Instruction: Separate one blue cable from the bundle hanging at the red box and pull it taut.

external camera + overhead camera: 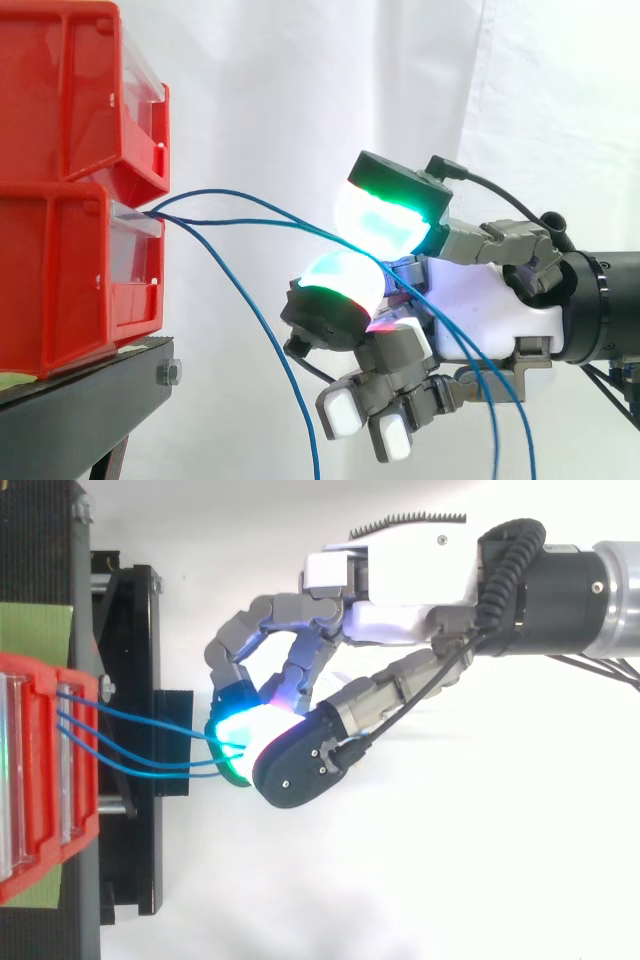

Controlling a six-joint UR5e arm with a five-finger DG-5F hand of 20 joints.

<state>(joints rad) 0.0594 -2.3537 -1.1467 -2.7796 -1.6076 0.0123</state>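
Note:
Two red bins (70,270) are stacked on a black stand (90,400) at the left. Thin blue cables (250,200) leave the gap between the bins. My hand (480,300) comes in from the right, a little way off the bins. Its green-glowing pads (385,215) are closed together on two of the blue cables (150,720), which run in a slack arch from the bin to the pinch and then trail down past the palm. A third blue cable (302,400) hangs loose below, clear of the hand. The other fingers are curled under the palm.
The red bin's front (40,780) lies at the left edge of the top view, with the black stand (140,680) jutting toward the hand. A white curtain backs the scene. Open space lies right of the bins, around the arm.

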